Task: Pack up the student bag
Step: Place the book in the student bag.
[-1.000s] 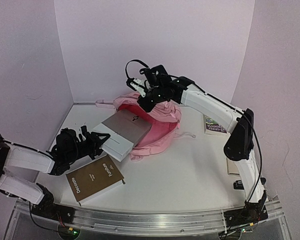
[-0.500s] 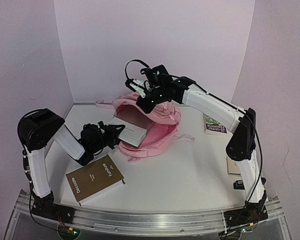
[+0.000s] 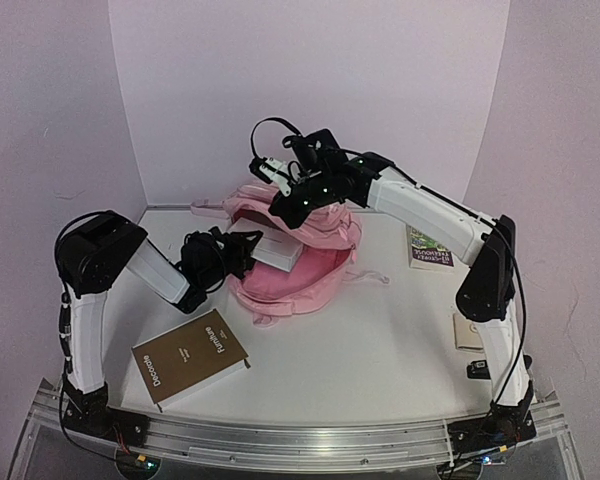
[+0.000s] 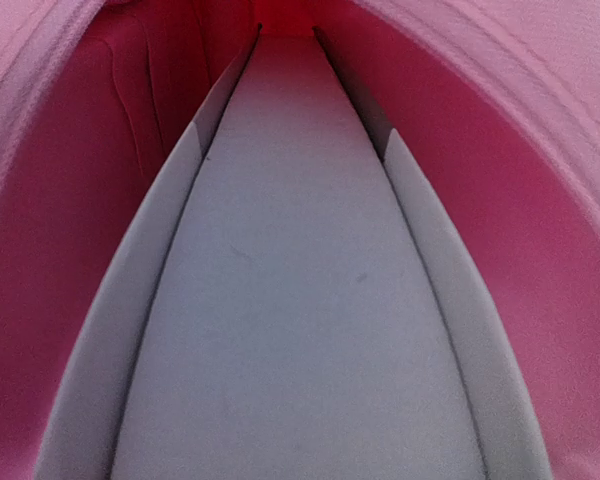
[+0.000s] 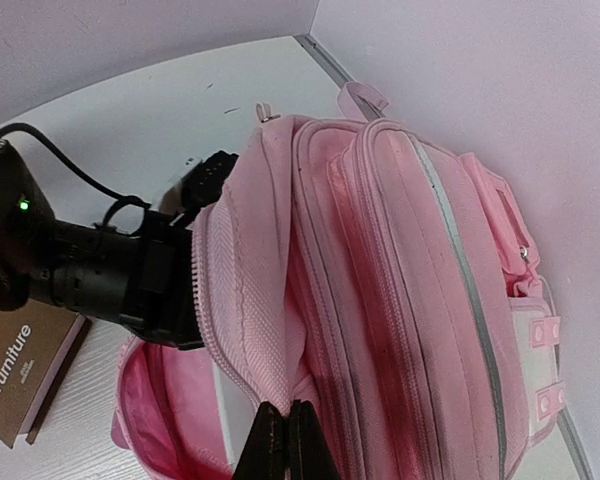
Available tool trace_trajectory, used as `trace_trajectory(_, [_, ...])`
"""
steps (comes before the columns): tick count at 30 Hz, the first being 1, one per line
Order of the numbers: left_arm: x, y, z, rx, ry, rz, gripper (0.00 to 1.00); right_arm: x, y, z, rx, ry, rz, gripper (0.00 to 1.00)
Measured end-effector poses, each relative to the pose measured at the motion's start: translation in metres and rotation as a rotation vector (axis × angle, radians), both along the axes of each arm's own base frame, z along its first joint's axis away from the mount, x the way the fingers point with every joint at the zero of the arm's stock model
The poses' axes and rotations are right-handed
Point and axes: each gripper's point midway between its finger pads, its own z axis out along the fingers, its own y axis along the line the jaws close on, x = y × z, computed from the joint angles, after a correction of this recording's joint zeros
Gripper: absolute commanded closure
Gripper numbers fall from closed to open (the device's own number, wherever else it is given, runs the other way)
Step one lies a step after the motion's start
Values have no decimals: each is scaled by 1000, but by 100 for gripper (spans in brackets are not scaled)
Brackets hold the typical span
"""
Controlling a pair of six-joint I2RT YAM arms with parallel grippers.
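Book, gripped by left claw, sits partly inside student bag.

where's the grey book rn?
Top view, left of centre: the grey book is partly inside the student bag's open mouth, beyond the brown Furniture book.

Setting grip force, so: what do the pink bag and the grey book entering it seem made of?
The student bag: soft woven fabric, matte; seams, zips and folds show. The grey book: probably stiff card covers, smooth matte; flat straight-edged faces.
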Motion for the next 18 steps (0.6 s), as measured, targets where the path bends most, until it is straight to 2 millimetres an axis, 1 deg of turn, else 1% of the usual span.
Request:
trace_trajectory(3, [15,-6,-10,8,17,15,70,0,0,0,3,4,-1,100])
trace_trajectory(4, [17,-7,-13,15,27,19,66,0,0,0,2,4,-2,100])
trace_trajectory(7, [20,-7,-20,50,55,34,54,0,0,0,1,3,-4,100])
trace_trajectory(9, [18,-6,-22,86,71,41,43,0,-1,1,2,2,-5,100])
trace_trajectory(10, [16,-6,-18,106,70,41,38,1,-1,2,4,2,-7,100])
trace_trajectory(11, [14,-7,-13,122,68,42,35,2,-2,4,7,0,-11,100])
trace_trajectory(13, [9,-9,5,139,47,36,33,5,-3,8,15,-5,-18,100])
trace_trajectory(16, [-2,-16,38,147,0,17,37,10,-5,14,28,-15,-31,100])
trace_trajectory(18, [-11,-23,53,144,-22,-1,41,13,-7,19,35,-24,-39,100])
